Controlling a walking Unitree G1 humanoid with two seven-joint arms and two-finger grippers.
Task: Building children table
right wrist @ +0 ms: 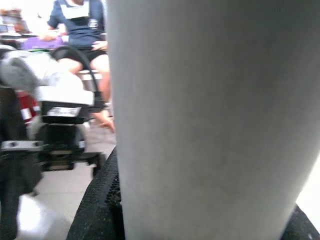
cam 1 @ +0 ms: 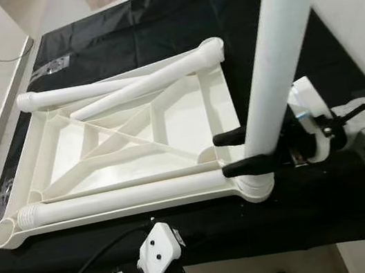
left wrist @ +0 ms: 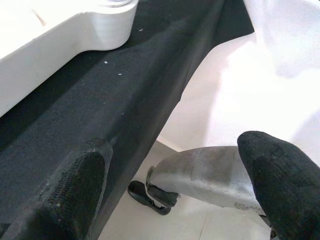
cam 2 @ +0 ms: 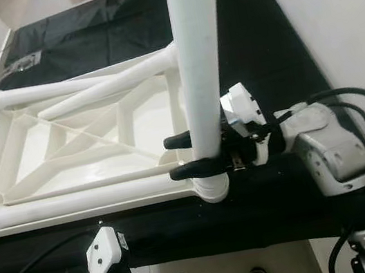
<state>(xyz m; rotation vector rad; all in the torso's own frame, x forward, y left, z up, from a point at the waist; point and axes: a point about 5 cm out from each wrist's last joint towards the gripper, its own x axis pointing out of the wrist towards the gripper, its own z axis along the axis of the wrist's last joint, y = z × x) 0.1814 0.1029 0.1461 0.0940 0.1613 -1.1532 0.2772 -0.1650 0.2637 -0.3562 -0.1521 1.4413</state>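
The right hand (cam 1: 239,150) is clamped on the upright white plastic tube leg (cam 1: 274,58), standing in the corner socket of the upturned white plastic tabletop (cam 1: 127,142) just below it, so it should press straight down, without tilting.

Lab-like room, black-covered table (cam 1: 148,16), seated person (right wrist: 80,30)

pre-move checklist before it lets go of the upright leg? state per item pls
1. Right end effector shut on upright leg: ok.
2. Leg foot at the near right corner socket of the tabletop: ok.
3. Leg fully seated in socket: cannot tell.
4. Leg plumb: cannot tell, the views differ.
5. Left end effector open, off the parts, below the edge of the black-covered table: ok.
6. Loose legs lying on tabletop, apart from the gripped leg: ok.
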